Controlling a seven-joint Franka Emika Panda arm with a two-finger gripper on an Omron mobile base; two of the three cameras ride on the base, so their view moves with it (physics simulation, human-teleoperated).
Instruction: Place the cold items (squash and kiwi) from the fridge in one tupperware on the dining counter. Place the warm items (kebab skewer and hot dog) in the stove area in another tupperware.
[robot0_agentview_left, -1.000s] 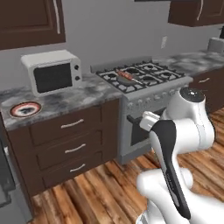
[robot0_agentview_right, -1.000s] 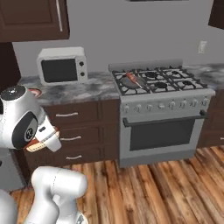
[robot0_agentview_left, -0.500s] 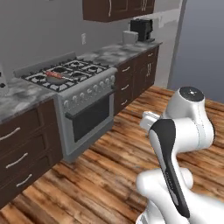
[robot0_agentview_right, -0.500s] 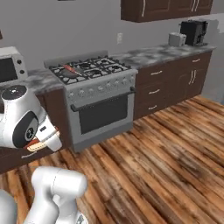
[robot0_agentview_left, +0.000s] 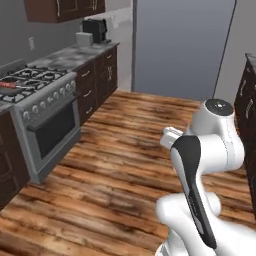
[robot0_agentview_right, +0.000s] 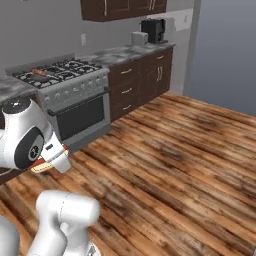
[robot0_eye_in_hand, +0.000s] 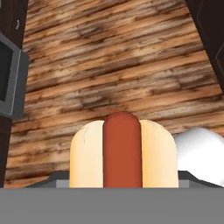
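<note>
The gripper (robot0_eye_in_hand: 124, 186) sits at the bottom centre of the hand view, its jaws pinching a hot dog (robot0_eye_in_hand: 124, 151), a red-brown sausage in a pale tan bun, which fills the lower middle of that frame and points away from the camera. In the right base view the same hot dog (robot0_agentview_right: 44, 165) appears at the left edge, mid-height, tucked under the white arm's rounded wrist housing. Beneath it in the hand view lies a brown wood-plank floor (robot0_eye_in_hand: 113, 70).

A stainless-steel stove with black burner grates (robot0_agentview_left: 37, 107) occupies the left side of the left base view; in the right base view it stands in the upper left (robot0_agentview_right: 75, 92). On its cooktop, at the far left edge of the left base view, lies a thin red-and-dark kebab skewer (robot0_agentview_left: 9, 85); in the right base view it rests on the left part of the grates (robot0_agentview_right: 40, 74). The hot dog is well apart from the stove.

A grey marbled counter on dark brown cabinets (robot0_agentview_right: 135, 52) runs from the stove toward the upper centre of the right base view. At its far end stand a black coffee machine (robot0_agentview_right: 153, 30) and, just beside it, a small silver toaster (robot0_agentview_right: 138, 38). A tall plain grey panel (robot0_agentview_left: 182, 47) fills the upper centre of the left base view.
</note>
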